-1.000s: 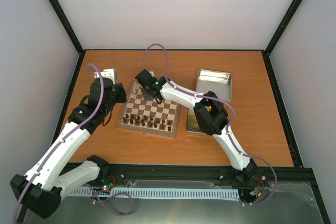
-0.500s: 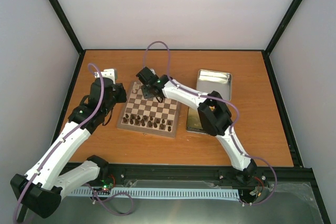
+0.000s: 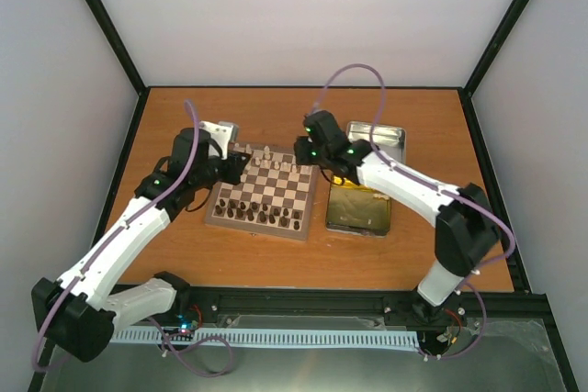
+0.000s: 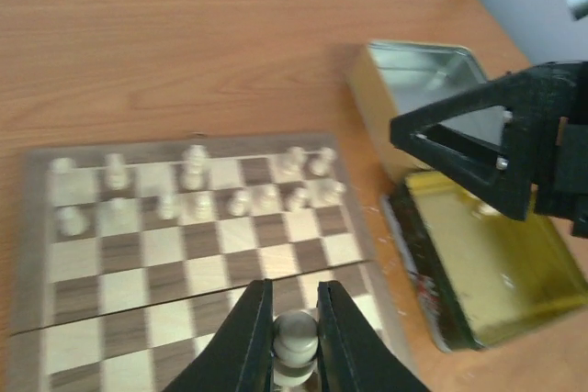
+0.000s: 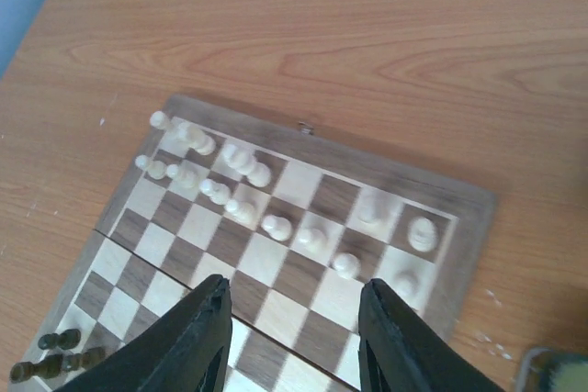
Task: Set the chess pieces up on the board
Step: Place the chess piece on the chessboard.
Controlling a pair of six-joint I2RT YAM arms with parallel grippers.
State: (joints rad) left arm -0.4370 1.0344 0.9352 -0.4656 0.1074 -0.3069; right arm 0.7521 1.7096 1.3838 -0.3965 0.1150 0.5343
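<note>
One open tin is sitting right of the board (image 3: 257, 227): silver tin lid (image 3: 375, 142) toward the worktop's (image 3: 413, 263) far edge, gold part (image 3: 358, 211) nearer; contents not discernible. Cream chess pieces (image 3: 273, 155) are standing along the board's far edge.
Left wrist: left gripper (image 4: 294, 296) is clamping one cream piece (image 4: 296, 337), upright.
Right wrist: right gripper (image 5: 296, 289) is hovering part-open above the board.
</note>
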